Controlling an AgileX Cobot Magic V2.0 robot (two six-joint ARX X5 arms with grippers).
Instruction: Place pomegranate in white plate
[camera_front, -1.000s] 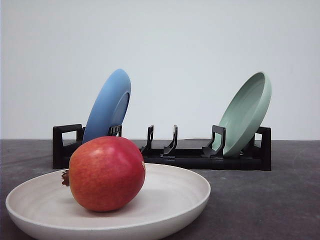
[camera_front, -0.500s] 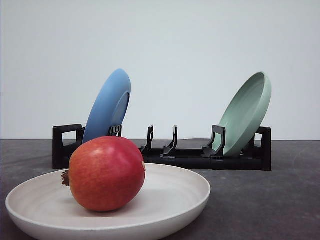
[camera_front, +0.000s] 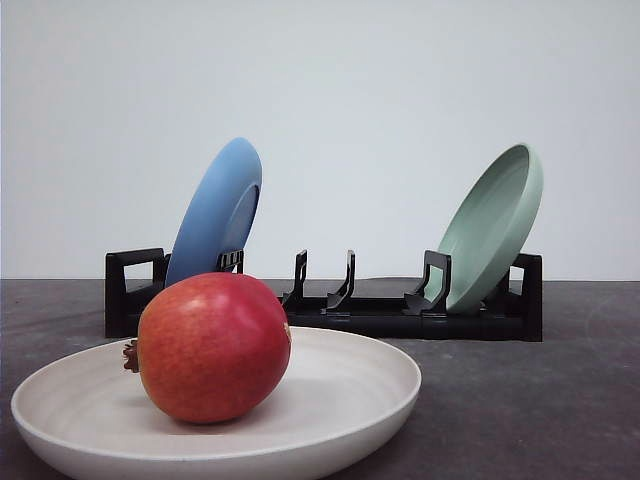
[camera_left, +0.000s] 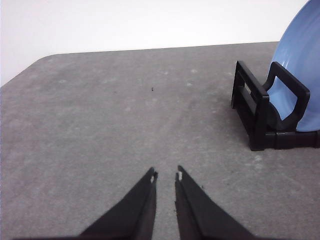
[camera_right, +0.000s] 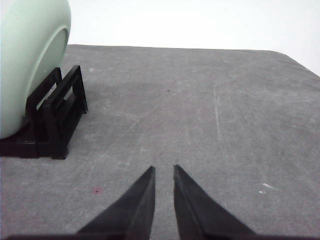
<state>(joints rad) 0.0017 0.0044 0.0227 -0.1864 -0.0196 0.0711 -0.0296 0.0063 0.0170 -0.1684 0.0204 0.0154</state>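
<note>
White plate: the white plate (camera_front: 330, 425) sits nearest in the front view, on the dark grey table (camera_front: 520, 400), wide and shallow with its raised rim toward the camera.
Pomegranate: the pomegranate (camera_front: 213, 346) lies inside the white plate, about at its middle, resting on the plate's floor with its small brown crown nub pointing left. Nothing of mine touches it.
My left gripper: my left gripper (camera_left: 166, 175) hangs above bare table, its two black fingers drawn almost together with only a thin slit between the tips; nothing is between them.
My right gripper: my right gripper (camera_right: 164, 170) likewise sits over bare table, fingers nearly closed with a narrow gap, gripping nothing.
Rack: a black dish rack (camera_front: 350, 305) stands behind the white plate, running across the table; its end frames show in both wrist views (camera_left: 260, 107) (camera_right: 57, 117).
Blue plate: the blue plate (camera_front: 218, 210) stands in the rack's left end, tilted, leaning to the right at the top.
Green plate: the pale green plate (camera_front: 492, 225) stands in the rack's right end, also tilted to the right, its hollow side facing left.
Backdrop: a plain white wall (camera_front: 380, 90) lies beyond the table edge.
</note>
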